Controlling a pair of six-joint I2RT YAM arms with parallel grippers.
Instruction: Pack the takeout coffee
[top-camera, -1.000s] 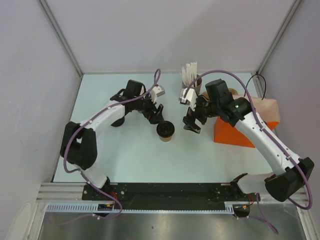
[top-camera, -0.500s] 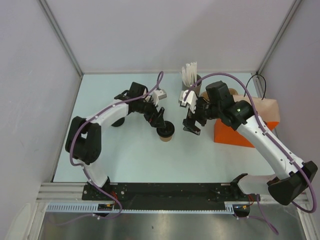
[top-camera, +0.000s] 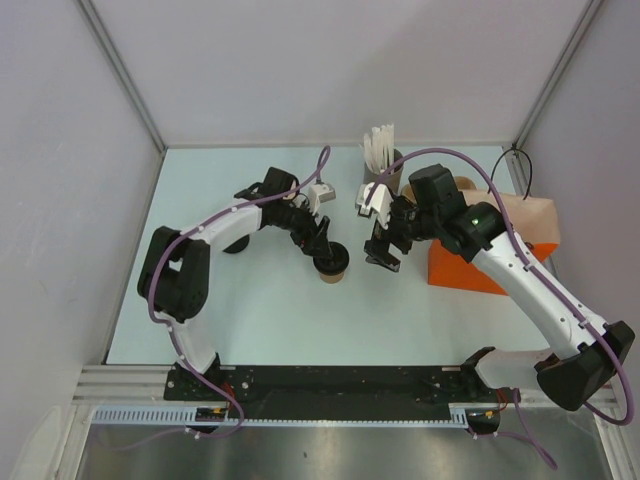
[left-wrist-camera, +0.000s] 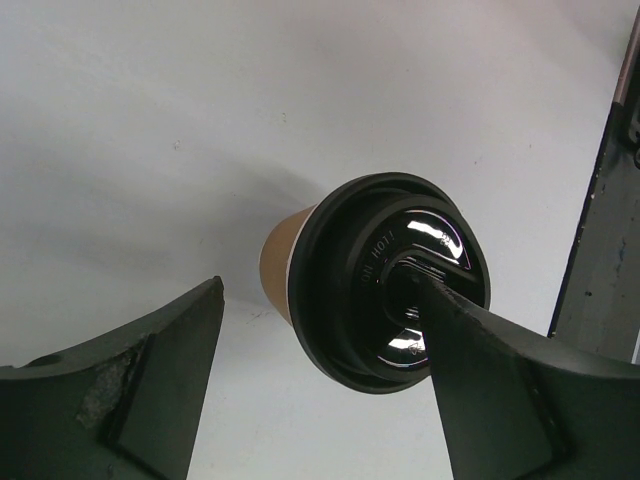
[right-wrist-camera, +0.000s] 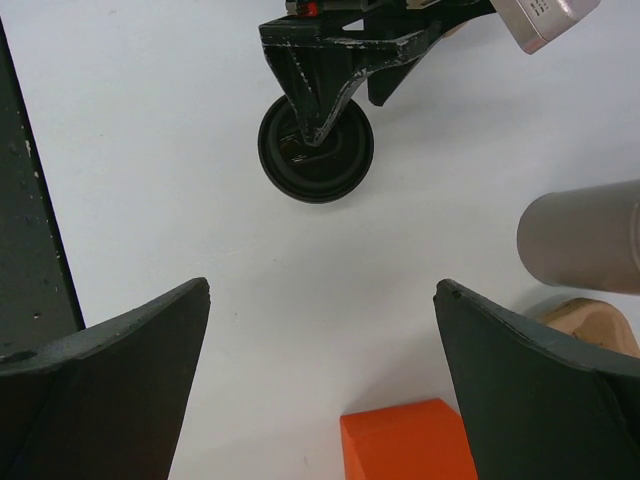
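Left tool (top-camera: 322, 247): released, jaws spread, nothing clamped; positioned at 11 o'clock of takeout coffee (top-camera: 331, 267), partly over lid edge. Takeout coffee: upright on desk (top-camera: 260, 310), near desk centre, black lid fitted. Right tool (top-camera: 382, 251): released, empty, at 3 o'clock of takeout coffee, near but apart from it. Orange bag (top-camera: 465, 270): on desk, further out at 3 o'clock, beyond right tool.

Left wrist view. Fingers wide apart, at 7 o'clock and 5 o'clock of frame. Takeout coffee (left-wrist-camera: 385, 285) just past centre, tan wall toward 9 o'clock, lid face toward 3 o'clock. Tip of 5 o'clock finger (left-wrist-camera: 480, 370) over lid centre; contact probable, not certain. Opposite finger (left-wrist-camera: 140, 390) well clear of cup wall.

Right wrist view. Fingers wide apart at 8 o'clock and 4 o'clock of frame, bare desk between them. Takeout coffee (right-wrist-camera: 316, 150) at 12 o'clock, seen lid-on from above, one left tool finger (right-wrist-camera: 322, 85) reaching down onto lid centre. Orange bag corner (right-wrist-camera: 405, 440) at 6 o'clock. Grey cylinder (right-wrist-camera: 580, 235) at 3 o'clock.
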